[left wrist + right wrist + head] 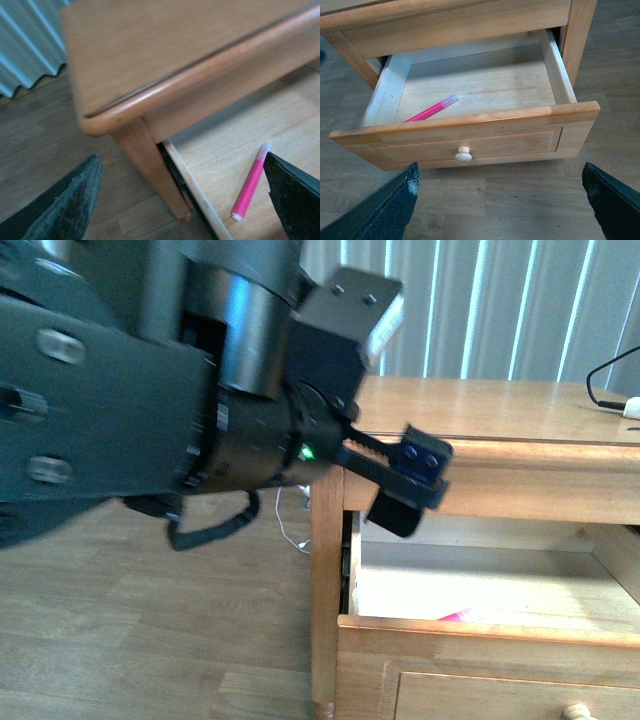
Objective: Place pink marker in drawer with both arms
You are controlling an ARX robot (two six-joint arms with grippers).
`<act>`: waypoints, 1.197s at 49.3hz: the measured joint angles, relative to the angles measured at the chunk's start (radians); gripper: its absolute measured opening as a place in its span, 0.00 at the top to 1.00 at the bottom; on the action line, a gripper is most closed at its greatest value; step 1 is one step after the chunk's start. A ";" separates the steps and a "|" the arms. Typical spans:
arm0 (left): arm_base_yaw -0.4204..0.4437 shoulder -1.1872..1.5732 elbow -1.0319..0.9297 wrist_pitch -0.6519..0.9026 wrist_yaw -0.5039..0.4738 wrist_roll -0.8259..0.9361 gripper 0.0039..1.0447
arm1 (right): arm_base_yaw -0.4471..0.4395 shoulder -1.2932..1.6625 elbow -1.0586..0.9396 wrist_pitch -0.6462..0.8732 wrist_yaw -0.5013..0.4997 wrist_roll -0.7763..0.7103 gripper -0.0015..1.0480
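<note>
pink marker (432, 110) lying flat inside open drawer (470, 145)

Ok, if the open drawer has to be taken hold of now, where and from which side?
Probably by the round knob centred on the drawer front, approached straight on from the front. It is the only part standing proud of the panel and looks small enough for the jaws to close around. The pink marker lies inside, clear of it.

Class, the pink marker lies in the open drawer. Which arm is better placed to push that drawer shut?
Likely right: the right gripper faces the drawer front, open jaws flanking the knob. The left gripper sits up by the corner of the cabinet top.
</note>
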 joint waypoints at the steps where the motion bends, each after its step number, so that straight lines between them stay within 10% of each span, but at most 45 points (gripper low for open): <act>1: 0.002 -0.016 -0.012 0.003 -0.008 -0.005 0.06 | 0.000 0.000 0.000 0.000 0.000 0.000 0.09; 35: 0.025 -1.103 -0.645 -0.315 -0.343 -0.297 0.06 | 0.000 0.000 0.000 0.000 0.000 0.000 0.09; 59: 0.345 -1.379 -0.911 -0.252 -0.038 -0.259 0.96 | 0.000 0.000 0.000 0.000 0.000 0.000 0.09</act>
